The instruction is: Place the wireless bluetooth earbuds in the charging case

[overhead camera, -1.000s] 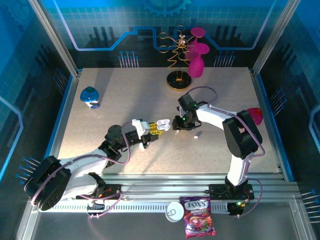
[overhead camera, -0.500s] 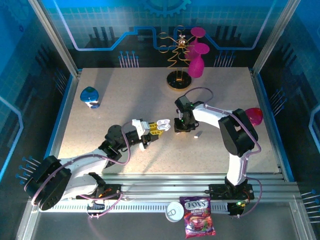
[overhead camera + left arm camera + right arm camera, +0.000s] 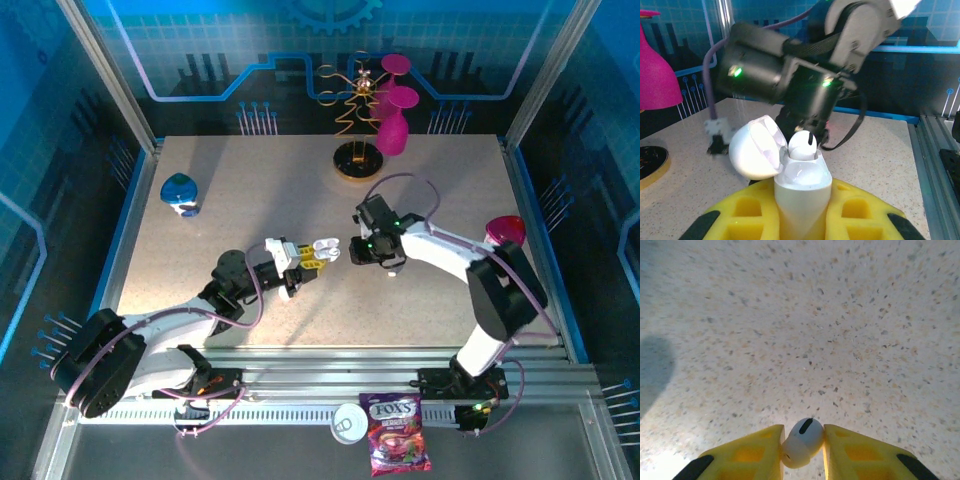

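Speckled beige table (image 3: 250,180) w/ blue panel walls round it. L gripper (image 3: 802,212) is clamped on the charging case (image 3: 802,182), its yellow fingers (image 3: 747,217) pressing both sides, case upright in the left wrist view w/ lid (image 3: 754,152) flipped open to the left. Seated earbud (image 3: 801,145) sits in the case's open top, black spot showing. From above, case (image 3: 323,247) is held near table centre, just beside the R arm's wrist. R gripper (image 3: 803,434) is narrowed onto the gripped earbud (image 3: 799,445), pinched btwn yellow fingertips (image 3: 765,440) above bare tabletop; can't tell if it touches the surface. Also on the table: wire stand w/ pink glasses (image 3: 392,110) at the back, blue object (image 3: 180,193) far left. Candy bag (image 3: 398,445) lies off the near edge.
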